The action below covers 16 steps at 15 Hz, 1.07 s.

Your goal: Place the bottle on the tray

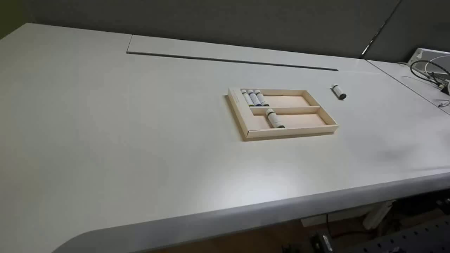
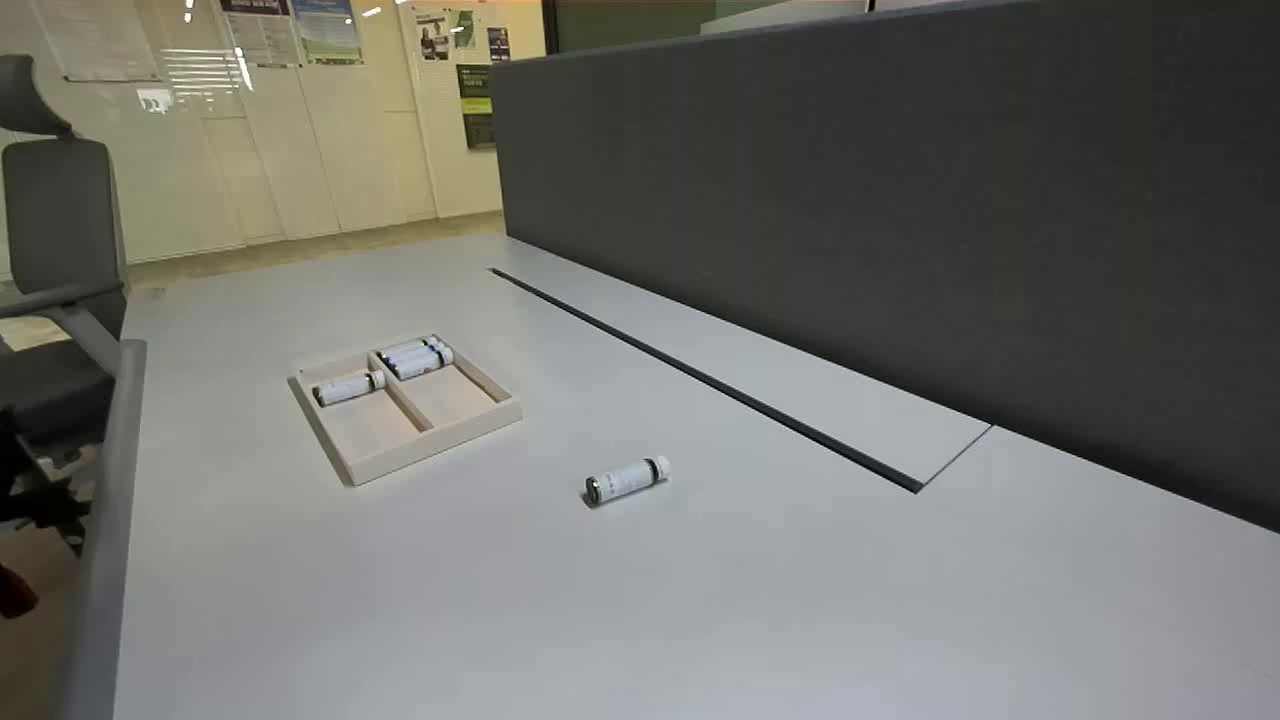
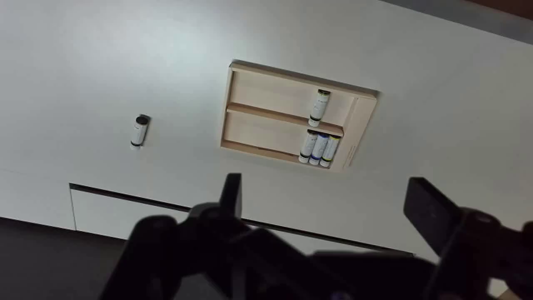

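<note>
The bottle, a small white vial with a dark end, lies on its side on the white table apart from the tray, in both exterior views [image 1: 338, 91] [image 2: 628, 480] and at left in the wrist view [image 3: 138, 134]. The light-wood tray with two compartments [image 1: 291, 132] lies flat on the table; it also shows in the other views [image 2: 440, 442] [image 3: 357, 130]. One compartment holds a single vial [image 3: 320, 106], the other a row of three vials [image 3: 319, 147]. My gripper [image 3: 325, 183] is open with nothing between its fingers, above the table. It is out of both exterior views.
A grey partition [image 1: 211, 17] stands along the table's back edge, also tall in an exterior view [image 2: 850, 200]. A dark slot [image 2: 700, 378] runs along the table before it. Cables [image 1: 434, 72] lie at the far right. A chair [image 2: 60, 220] stands beside the table.
</note>
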Each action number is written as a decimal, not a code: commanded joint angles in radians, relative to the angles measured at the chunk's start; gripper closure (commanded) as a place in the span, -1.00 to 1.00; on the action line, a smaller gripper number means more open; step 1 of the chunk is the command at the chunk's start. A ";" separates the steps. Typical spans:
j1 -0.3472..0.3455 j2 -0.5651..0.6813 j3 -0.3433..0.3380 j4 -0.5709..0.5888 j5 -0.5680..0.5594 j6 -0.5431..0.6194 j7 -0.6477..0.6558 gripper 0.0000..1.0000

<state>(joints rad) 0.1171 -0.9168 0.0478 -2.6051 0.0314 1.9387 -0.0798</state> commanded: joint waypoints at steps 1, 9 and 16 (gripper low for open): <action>0.000 0.001 0.000 0.002 0.000 -0.001 0.000 -1.00; -0.009 0.035 -0.016 0.012 -0.006 0.029 -0.014 -1.00; -0.046 0.415 -0.220 0.093 0.006 0.367 -0.227 -1.00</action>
<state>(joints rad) 0.0561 -0.6977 -0.0838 -2.6002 0.0097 2.2471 -0.2001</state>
